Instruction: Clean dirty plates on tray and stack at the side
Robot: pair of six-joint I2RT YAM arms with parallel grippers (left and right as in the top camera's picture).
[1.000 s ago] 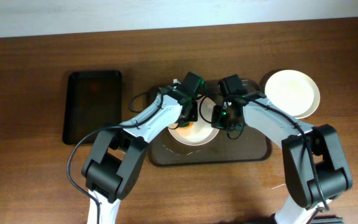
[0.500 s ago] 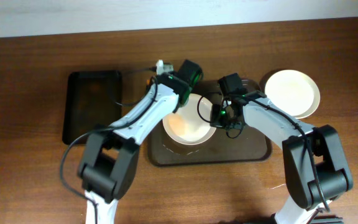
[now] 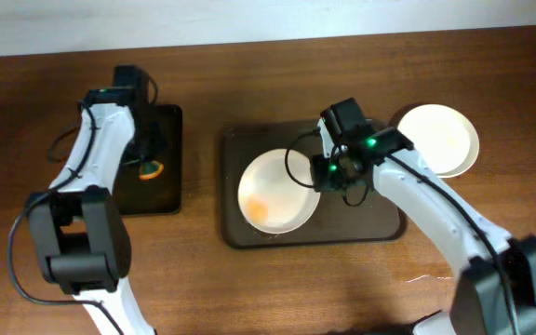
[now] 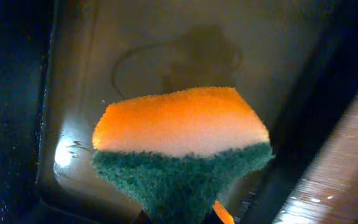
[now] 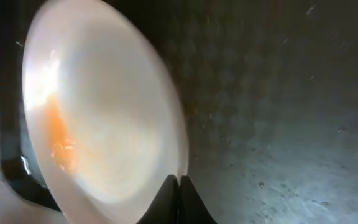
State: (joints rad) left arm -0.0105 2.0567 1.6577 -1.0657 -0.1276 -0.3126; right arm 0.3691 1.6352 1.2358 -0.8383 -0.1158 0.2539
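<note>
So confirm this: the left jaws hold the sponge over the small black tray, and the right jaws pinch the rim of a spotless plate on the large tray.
Wrong in one respect: the plate is not spotless; the right wrist view shows an orange smear on it. The sponge over the small black tray and the right jaws pinching the rim on the large tray both stand.

plate: smooth, glossy white surface
tray: dark, matt, finely stippled
black tray: smooth, glossy, wet sheen
sponge: porous orange foam, rough green scouring fibre
counter: brown wood grain, satin
</note>
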